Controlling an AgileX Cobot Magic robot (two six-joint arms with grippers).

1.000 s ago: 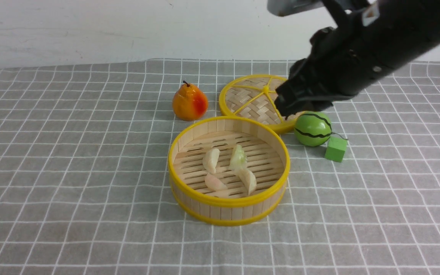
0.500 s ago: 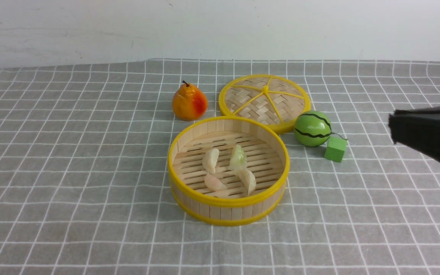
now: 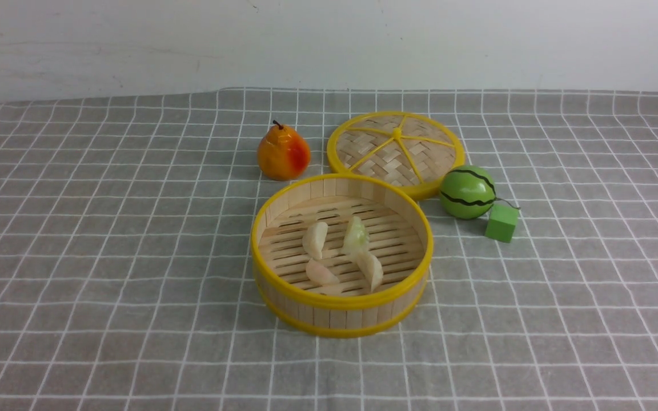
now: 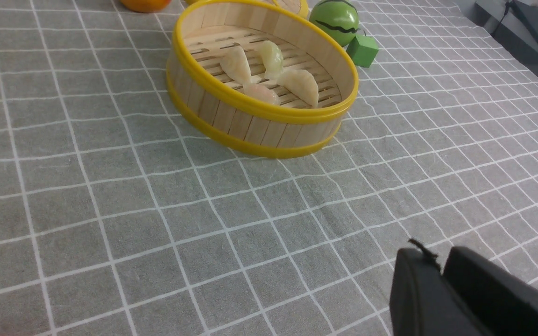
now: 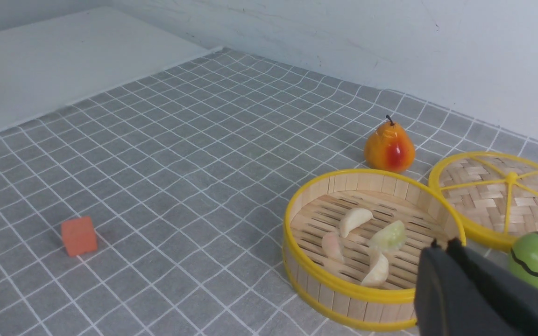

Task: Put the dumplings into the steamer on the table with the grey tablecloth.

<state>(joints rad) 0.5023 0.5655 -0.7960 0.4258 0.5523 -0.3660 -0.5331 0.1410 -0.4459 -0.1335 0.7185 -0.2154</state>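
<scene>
Wall (image 3: 329,40): plain white; it rises behind the table's far edge.
Table (image 3: 77,342): flat; fully covered by the grey tablecloth (image 3: 563,319), white-gridded and slightly wrinkled; broad bare cloth lies around both grippers.
Steamer (image 3: 341,311): one; round bamboo basket with yellow rims; well ahead of the left gripper (image 4: 442,275), nearer the right gripper (image 5: 444,249).
Lid (image 3: 396,151): one; flat and woven; just behind the steamer, touching its rim.
Pear (image 3: 283,153): one; orange; beyond the steamer from the left gripper.
Watermelon ball (image 3: 468,192): one; green; a green cube (image 3: 502,222) just beside it.
Orange cube (image 5: 79,236): one; well apart from the right gripper.
Dumplings (image 3: 341,251): four, all inside the steamer; two cream-white, one green, one pink.
Left gripper: fingers nearly together, holding nothing.
Right gripper: fingers closed, empty.
</scene>
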